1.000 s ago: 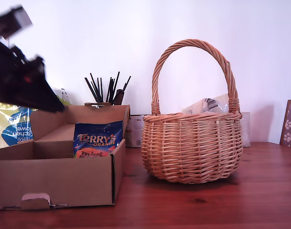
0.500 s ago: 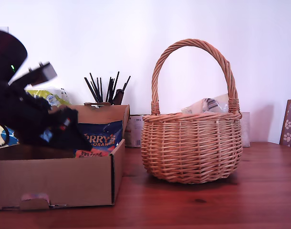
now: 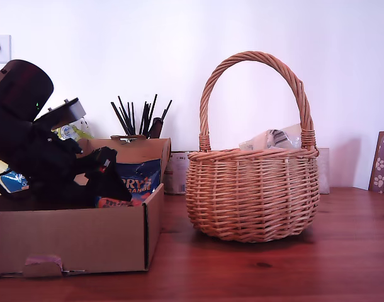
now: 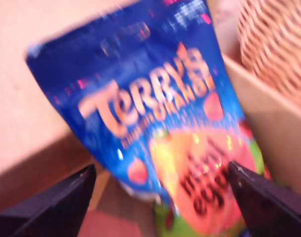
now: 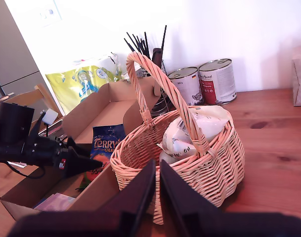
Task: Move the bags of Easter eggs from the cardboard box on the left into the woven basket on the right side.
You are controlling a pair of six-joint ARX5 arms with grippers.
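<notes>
Task partly done. Woven basket on the counter, at the exterior view's right, already held pale clear/white egg bags; one showed above the rim near the handle.

Cardboard box at the exterior view's left still held the dark blue "Terry's Orange" bag, propped upright against the box wall nearest the basket. Second wrist view also showed something flat and pale pink on the box floor; could not tell if it was a bag.

My first gripper was down inside the box, fingers spread wide on either side of the blue bag's lower end, not yet closed on it. Picture blurred; contact unclear.

My second gripper hung on the near side of the basket, fingers pressed together, holding nothing.

Judged remaining: grasp the blue bag, carry it across, drop it in the basket; then check the box for leftovers.
</notes>
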